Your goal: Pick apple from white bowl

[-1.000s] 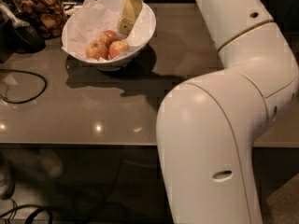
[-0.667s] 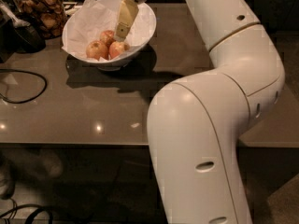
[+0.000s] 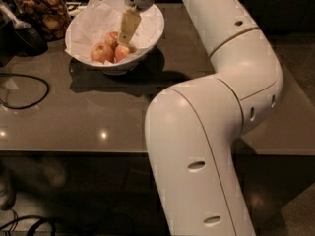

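Note:
The white bowl (image 3: 152, 21), lined with crumpled white paper, stands at the back left of the brown table. Three small apples lie in it. The reddest apple (image 3: 123, 54) is at the front right. A yellower apple (image 3: 101, 53) lies to its left, and another (image 3: 112, 37) sits behind them. My gripper (image 3: 124, 40) reaches down into the bowl from above. Its tip is among the apples, just over the red apple and beside the back one. I cannot tell whether it touches either.
A glass jar of brown snacks (image 3: 43, 11) stands left of the bowl, next to a dark object (image 3: 19, 36). A black cable (image 3: 29, 90) loops on the table's left side. My large white arm (image 3: 206, 132) covers the middle and right of the view.
The gripper has sunk slightly lower and to the left among the apples. The arm's big lower link has swung left across the view. The bowl and apples have not moved.

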